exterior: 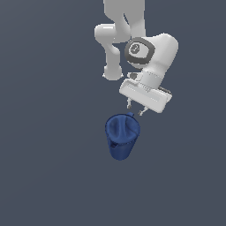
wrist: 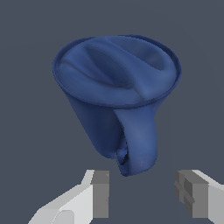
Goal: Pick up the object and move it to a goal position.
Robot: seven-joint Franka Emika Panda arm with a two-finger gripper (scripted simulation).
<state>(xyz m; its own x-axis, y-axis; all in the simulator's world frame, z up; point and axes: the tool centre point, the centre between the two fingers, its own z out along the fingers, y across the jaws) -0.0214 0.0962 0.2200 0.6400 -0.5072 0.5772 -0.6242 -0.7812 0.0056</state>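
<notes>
The object is a dark blue tapered pitcher [exterior: 121, 136] with a wide round rim and a small handle, standing on the grey surface in the middle of the exterior view. In the wrist view the pitcher [wrist: 116, 92] fills the middle, its handle turned toward the fingers. My gripper [exterior: 135, 109] hangs just above the pitcher's rim, on its far side toward the exterior view's right. In the wrist view the gripper [wrist: 144, 192] is open, with both grey fingers apart and nothing between them. The handle's lower end sits close to one fingertip [wrist: 101, 192].
The white arm [exterior: 132, 44] reaches down from the top of the exterior view. The grey surface [exterior: 44, 132] spreads flat on all sides of the pitcher. No other objects show.
</notes>
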